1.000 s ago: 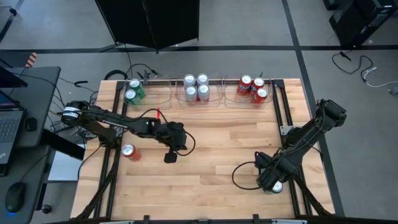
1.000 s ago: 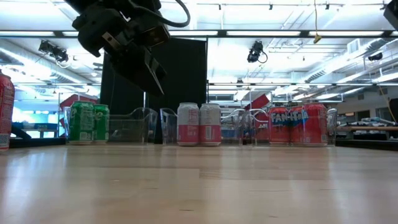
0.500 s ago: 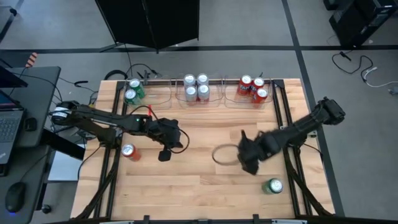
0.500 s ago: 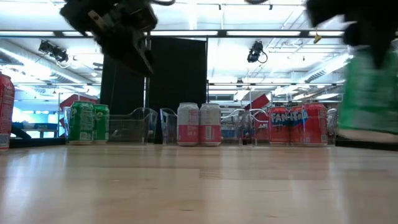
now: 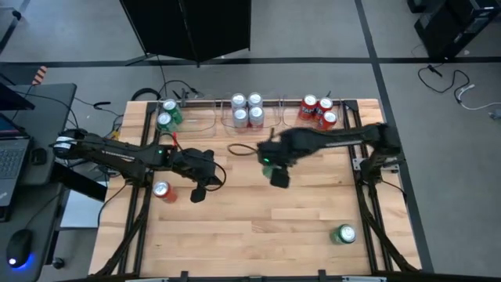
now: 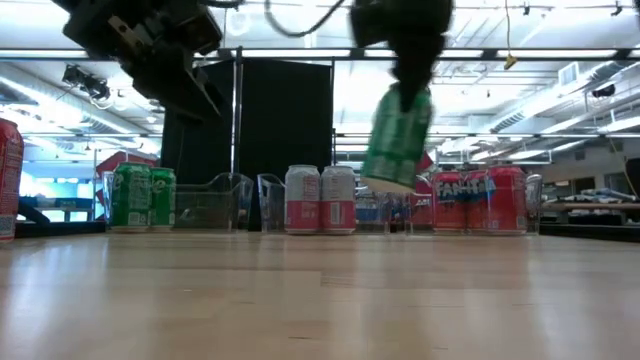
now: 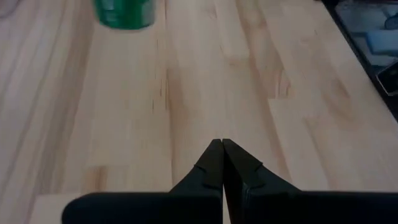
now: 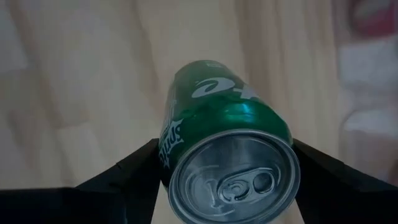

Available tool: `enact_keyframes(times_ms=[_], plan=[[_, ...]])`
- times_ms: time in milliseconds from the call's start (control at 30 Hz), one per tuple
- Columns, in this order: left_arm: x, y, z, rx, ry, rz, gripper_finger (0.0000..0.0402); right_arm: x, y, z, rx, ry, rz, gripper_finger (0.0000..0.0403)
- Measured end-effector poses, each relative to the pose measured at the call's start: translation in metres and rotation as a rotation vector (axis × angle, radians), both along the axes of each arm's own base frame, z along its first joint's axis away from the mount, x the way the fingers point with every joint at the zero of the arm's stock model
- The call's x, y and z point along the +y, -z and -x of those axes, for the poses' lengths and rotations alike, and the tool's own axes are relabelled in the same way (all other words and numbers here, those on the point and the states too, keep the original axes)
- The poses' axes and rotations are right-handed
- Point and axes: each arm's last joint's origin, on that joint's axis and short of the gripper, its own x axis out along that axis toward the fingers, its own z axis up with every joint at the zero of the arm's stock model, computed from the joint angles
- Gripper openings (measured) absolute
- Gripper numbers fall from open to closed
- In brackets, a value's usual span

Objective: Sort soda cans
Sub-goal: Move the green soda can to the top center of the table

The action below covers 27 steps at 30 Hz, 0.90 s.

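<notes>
My right gripper [image 5: 271, 165] hangs over the middle of the table, shut on a green soda can [image 6: 398, 140]. A second green can [image 5: 343, 233] stands at the near right, and a red can [image 5: 162, 190] stands at the left edge. Along the far edge, clear trays hold two green cans [image 5: 167, 114], several silver-white cans [image 5: 246, 110] and red cans [image 5: 318, 111]. My left gripper [image 5: 197, 193] hovers shut and empty above the table [image 7: 222, 144], just right of the red can. My right gripper pinches the green can between its two fingers [image 8: 137, 167], on opposite sides of the can's wall just below the silver top [image 8: 233, 180]. The fingers come from above, pointing down. The can hangs tilted below them [image 6: 392, 175], clear of the table.
Metal rails run along the table's left [image 5: 133, 211] and right [image 5: 368, 211] sides. The left tray [image 5: 197, 121] has free room beside its green cans. The wooden top between the arms and the near edge is mostly bare.
My right gripper has swung from the near right corner up and toward the table's middle and far side, rolling its wrist, with the green can carried clear of the table. The other green can stays standing at the near right. My left gripper has drawn back toward the left edge.
</notes>
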Motion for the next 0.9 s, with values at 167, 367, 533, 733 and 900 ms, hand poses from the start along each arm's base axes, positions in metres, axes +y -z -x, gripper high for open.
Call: enact_keyframes(times_ms=[167, 367, 533, 733, 900], plan=[[0.001, -0.007, 0.014, 0.020, 0.007, -0.011, 0.0000, -0.024, 0.001, -0.044, 0.017, -0.086, 0.030, 0.0284], [0.002, -0.017, 0.032, 0.022, 0.006, -0.017, 0.0000, -0.047, 0.014, -0.079, 0.064, -0.131, 0.051, 0.0284], [0.004, -0.022, 0.044, 0.024, 0.006, -0.024, 0.0000, -0.057, 0.035, -0.093, 0.134, -0.146, 0.057, 0.0284], [0.004, -0.023, 0.049, 0.030, -0.005, -0.030, 0.0000, -0.063, 0.054, -0.100, 0.178, -0.150, 0.050, 0.0284], [0.004, -0.023, 0.049, 0.032, -0.007, -0.027, 0.0000, -0.064, 0.055, -0.102, 0.162, -0.157, 0.054, 0.0284]])
